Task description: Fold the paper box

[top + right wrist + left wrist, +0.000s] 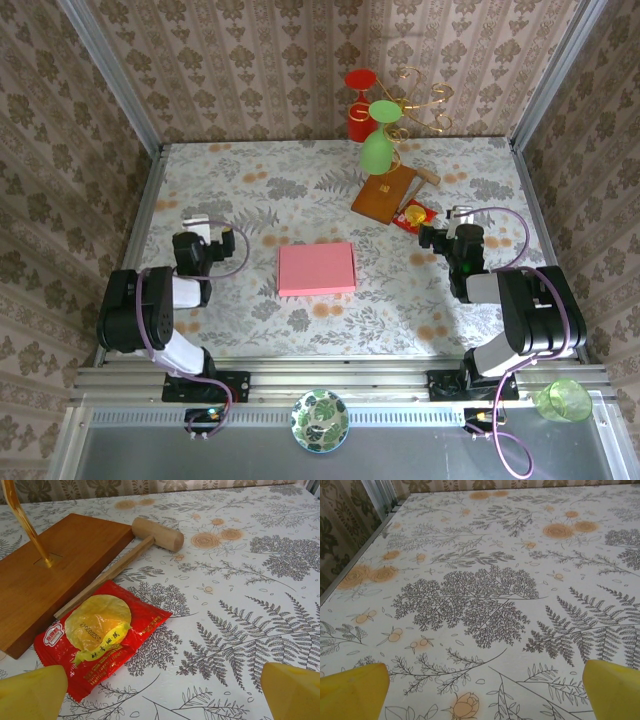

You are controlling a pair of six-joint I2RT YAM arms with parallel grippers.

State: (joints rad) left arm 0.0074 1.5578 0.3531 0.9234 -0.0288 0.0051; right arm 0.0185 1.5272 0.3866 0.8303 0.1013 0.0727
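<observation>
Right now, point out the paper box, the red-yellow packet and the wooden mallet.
paper box (316, 269): top external view, middle of pink face.
red-yellow packet (102, 635): right wrist view, yellow centre.
wooden mallet (157, 534): right wrist view, head.

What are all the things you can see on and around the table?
paper box: 1, pink, middle of table
board: 1, brown wood, back right
gold stand: 1, gold, rising from board
mallet: 1, wooden, beside board
packet: 1, red-yellow, beside board
red goblet: 1, red, back
green goblet: 1, green, back
cup: 1, green, front right
bowl: 1, leaf-patterned, front middle
left hand: 1, yellow-tipped, open, empty
right hand: 1, yellow-tipped, open, near packet
</observation>
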